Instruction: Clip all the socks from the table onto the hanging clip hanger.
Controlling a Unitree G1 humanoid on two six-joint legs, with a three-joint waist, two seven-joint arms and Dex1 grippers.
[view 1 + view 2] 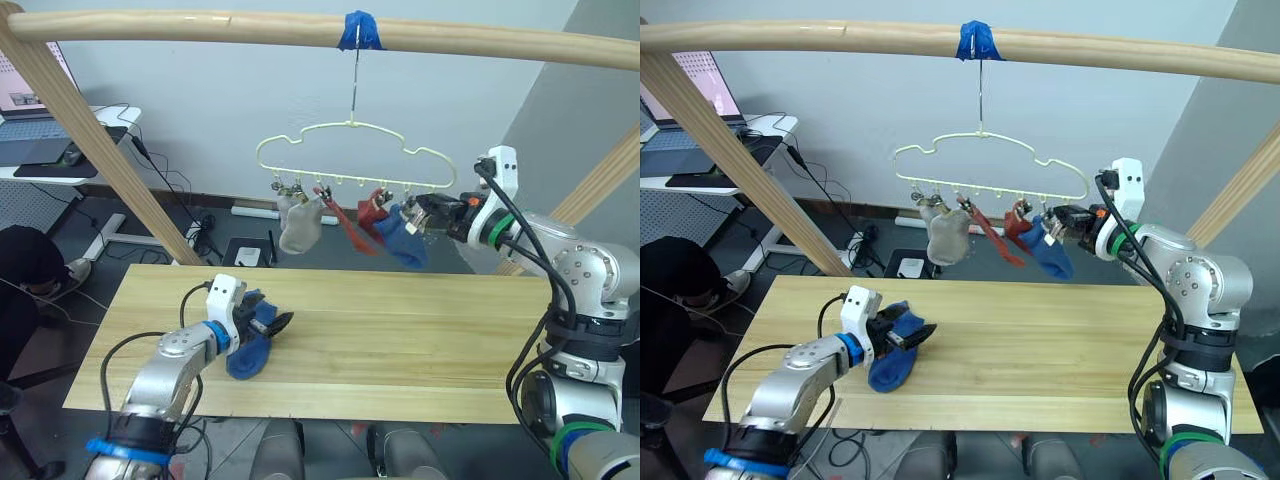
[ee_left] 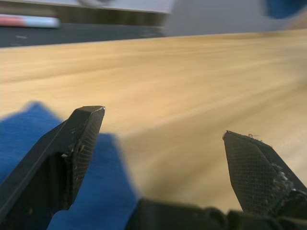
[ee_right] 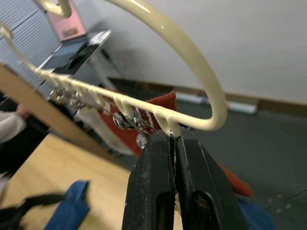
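One blue sock [image 1: 245,355] lies crumpled on the left part of the table [image 1: 400,340]. My left gripper [image 1: 268,323] is low over its far end, open, with one finger [image 2: 72,153] above the blue fabric and nothing pinched. The pale-yellow clip hanger [image 1: 352,124] hangs from the top pole. Clipped to it are two grey socks [image 1: 298,225], two red socks [image 1: 350,228] [image 1: 372,212] and a blue sock [image 1: 403,242]. My right gripper [image 1: 425,212] is at the hanger's right end, shut on a clip [image 3: 169,130] under the wire.
A wooden pole frame [image 1: 200,27] spans the top, with slanted poles at the left [image 1: 100,140] and right [image 1: 600,175]. Blue tape [image 1: 360,32] holds the hook. A desk with a laptop [image 1: 40,130] and a seated person [image 1: 25,265] are at the left.
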